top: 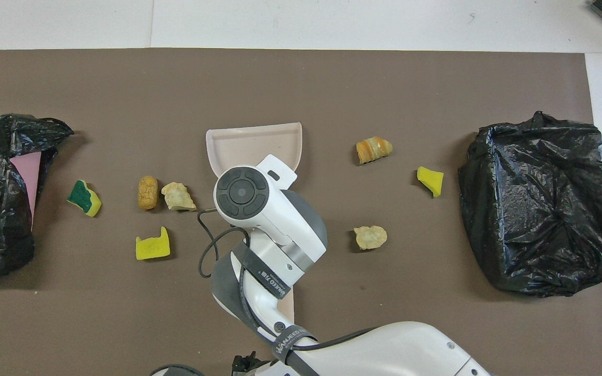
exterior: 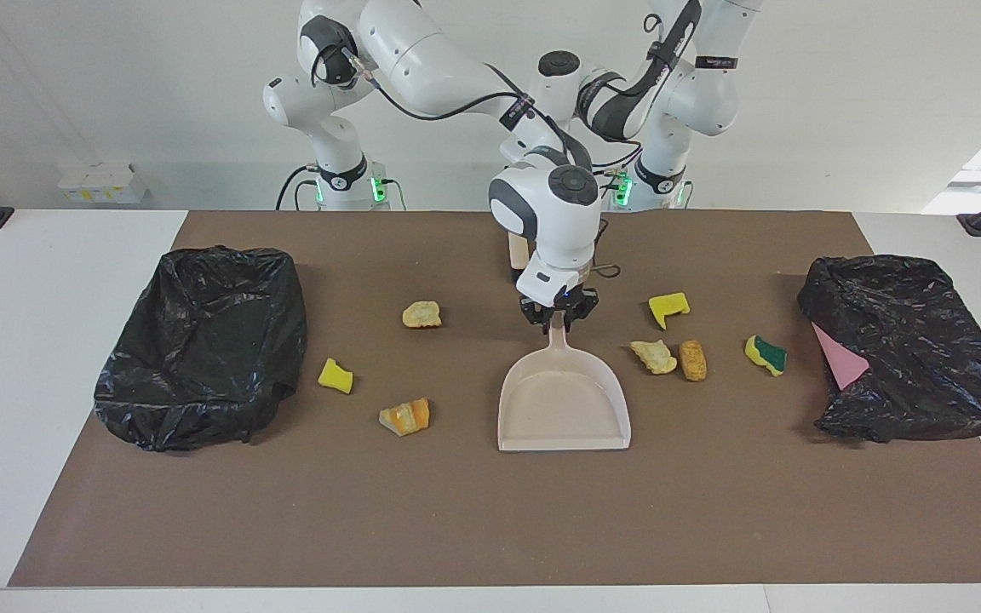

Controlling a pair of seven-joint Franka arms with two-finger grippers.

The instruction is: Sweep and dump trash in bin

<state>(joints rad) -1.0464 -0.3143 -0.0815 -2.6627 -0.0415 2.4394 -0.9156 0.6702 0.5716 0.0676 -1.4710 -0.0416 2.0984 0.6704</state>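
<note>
The right gripper [exterior: 559, 323] is seen clenched on the top of the dustpan [exterior: 565, 400] handle, mid-table, while the left arm is held folded back near its base, its gripper hidden, spread wide by all accounts and holding nothing that can be seen. Two black bin bags are counted: one [exterior: 201, 345] at the right arm's end of the table, one [exterior: 908, 345] at the left arm's end, with a pink sheet [exterior: 838, 358] showing at the latter's mouth. The dustpan's long axis is laid straight away from the robots, handle toward them, open mouth pointed away; in the overhead view the pan [top: 254, 149] is seen slightly skewed. Seven scraps of trash are counted on the brown mat [exterior: 490, 519]. Toward the left arm's end, four: a notched yellow sponge [exterior: 668, 308], a green-backed sponge [exterior: 765, 354], a pale bread chunk [exterior: 654, 356], and touching or just beside it an orange chunk [exterior: 692, 359] lying lengthwise away from the robots. Toward the right arm's end, three: a pale chunk [exterior: 421, 314], a striped orange chunk [exterior: 405, 416], a small yellow sponge [exterior: 335, 375].
</note>
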